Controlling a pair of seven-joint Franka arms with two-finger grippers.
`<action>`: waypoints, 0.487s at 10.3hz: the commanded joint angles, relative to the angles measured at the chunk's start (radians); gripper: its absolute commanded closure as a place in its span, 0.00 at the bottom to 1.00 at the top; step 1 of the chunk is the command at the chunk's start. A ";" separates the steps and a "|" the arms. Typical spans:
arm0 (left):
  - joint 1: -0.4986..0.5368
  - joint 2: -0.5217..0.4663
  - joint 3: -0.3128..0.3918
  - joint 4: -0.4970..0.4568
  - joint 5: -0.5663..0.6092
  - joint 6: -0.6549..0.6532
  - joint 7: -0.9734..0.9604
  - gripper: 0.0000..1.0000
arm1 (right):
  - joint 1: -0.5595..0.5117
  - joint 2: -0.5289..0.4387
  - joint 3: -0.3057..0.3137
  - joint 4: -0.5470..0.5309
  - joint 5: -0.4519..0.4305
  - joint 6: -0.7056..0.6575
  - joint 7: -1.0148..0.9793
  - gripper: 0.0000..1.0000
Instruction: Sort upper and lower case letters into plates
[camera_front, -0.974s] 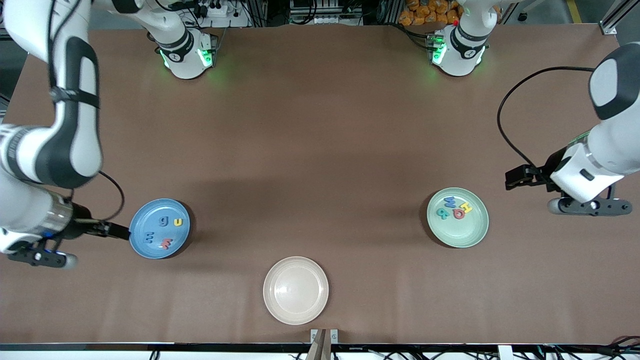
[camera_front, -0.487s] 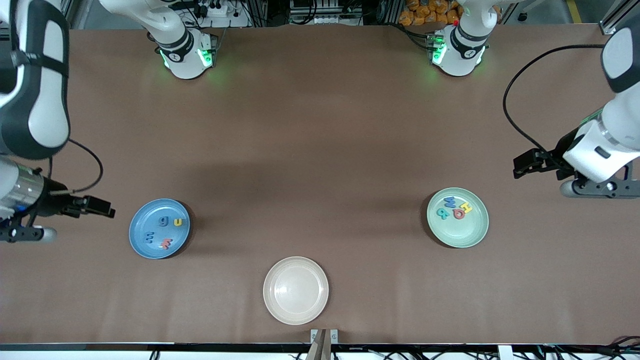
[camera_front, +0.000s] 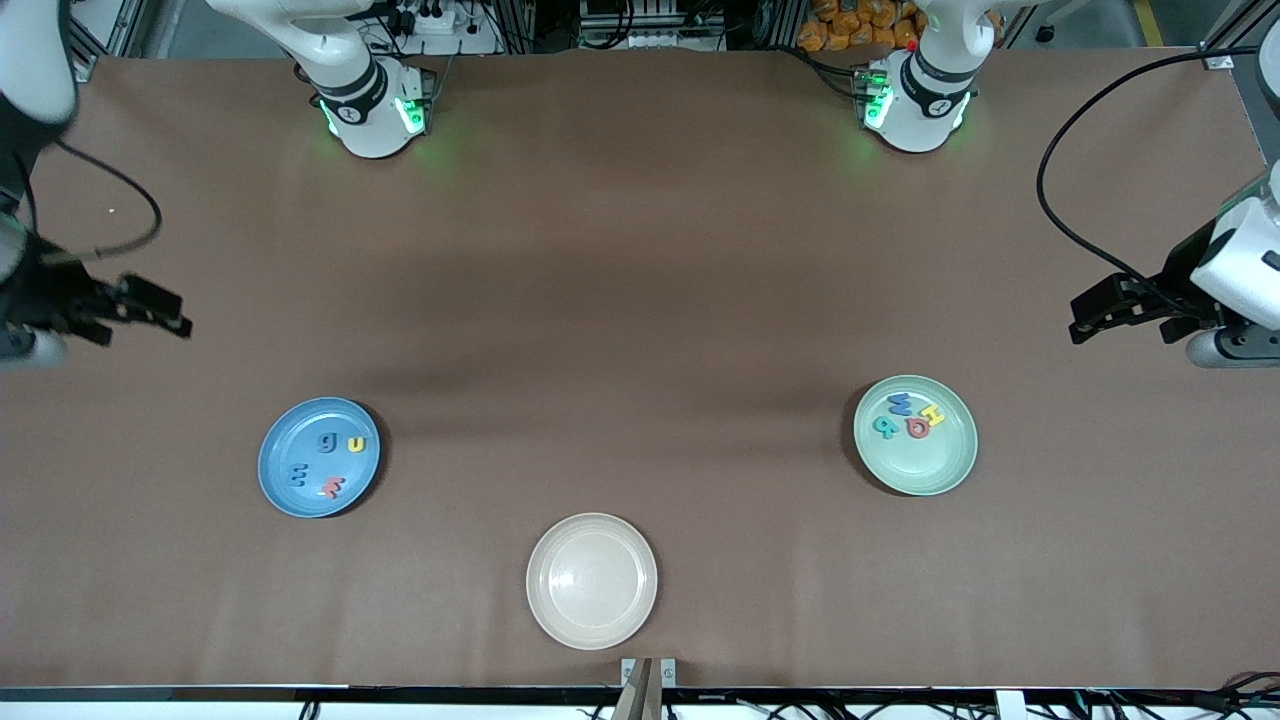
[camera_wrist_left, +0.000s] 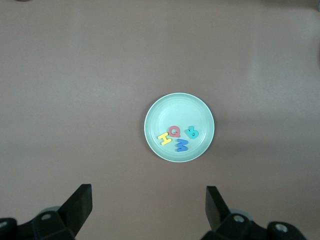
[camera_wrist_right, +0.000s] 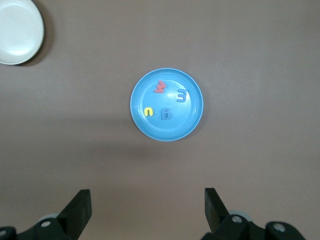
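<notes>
While plates stay put, both grippers have retreated.

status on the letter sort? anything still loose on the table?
Looks finished. The blue plate holds four letters, the green plate four more, and the cream plate holds nothing. No letters show on the table. Nothing is in hand: the left gripper and the right gripper are open, each up over its own end of the table. Nothing visibly left.

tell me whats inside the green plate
Four foam letters lie in the pale mint green plate, bunched toward its edge farthest from the front camera: a yellow H, red Q, blue W and a teal letter. Nothing covers them.
</notes>
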 joint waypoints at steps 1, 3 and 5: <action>-0.006 -0.023 0.014 -0.026 -0.014 0.014 0.011 0.00 | -0.063 -0.097 0.056 -0.030 -0.017 -0.034 0.019 0.00; -0.008 -0.022 0.014 -0.026 -0.014 0.014 0.013 0.00 | -0.048 -0.099 0.028 0.051 -0.018 -0.095 0.039 0.00; -0.012 -0.025 0.011 -0.024 -0.022 0.007 0.005 0.00 | -0.034 -0.091 0.000 0.099 -0.033 -0.143 0.081 0.00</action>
